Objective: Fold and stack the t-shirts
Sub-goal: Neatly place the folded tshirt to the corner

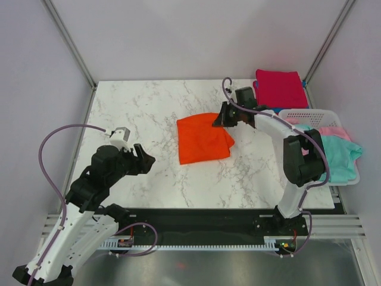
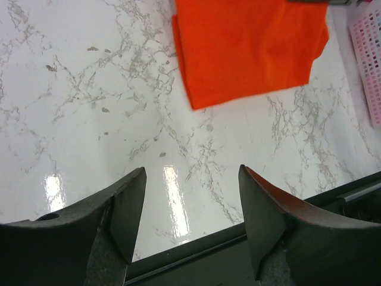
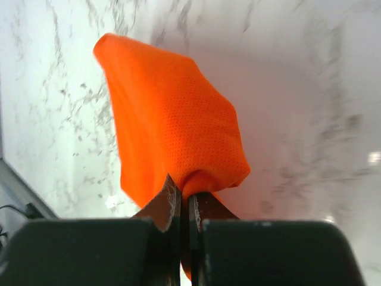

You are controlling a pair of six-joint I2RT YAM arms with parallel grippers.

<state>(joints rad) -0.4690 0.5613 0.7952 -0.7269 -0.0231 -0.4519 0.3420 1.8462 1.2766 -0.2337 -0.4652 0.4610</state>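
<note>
1. Your right tool (image 3: pixel 181 193) is clamped shut on a pinch of the orange-red t-shirt (image 1: pixel 202 140), at its far right corner. The wrist view shows cloth bunched between the jaws.
2. The shirt lies folded mid-table (image 1: pixel 137 113). Nearly all of it sits to the left of the right tool and towards you, so any pull trails the cloth from that one corner.
3. The shirt's outline is close to square. My read is that the long axis runs left-right, turned slightly, with the gripped corner pointing at the far right.
4. Your left tool (image 1: pixel 143 159) stands wide and holds nothing. It hovers over the near left of the table, well apart from the shirt, so the right arm is the nearer one.
5. The magenta t-shirt (image 1: pixel 280 88) lies folded at the far right corner, beyond the basket (image 1: pixel 309 114). If you're stacking next, that target lies right of the grip and farther back.
</note>
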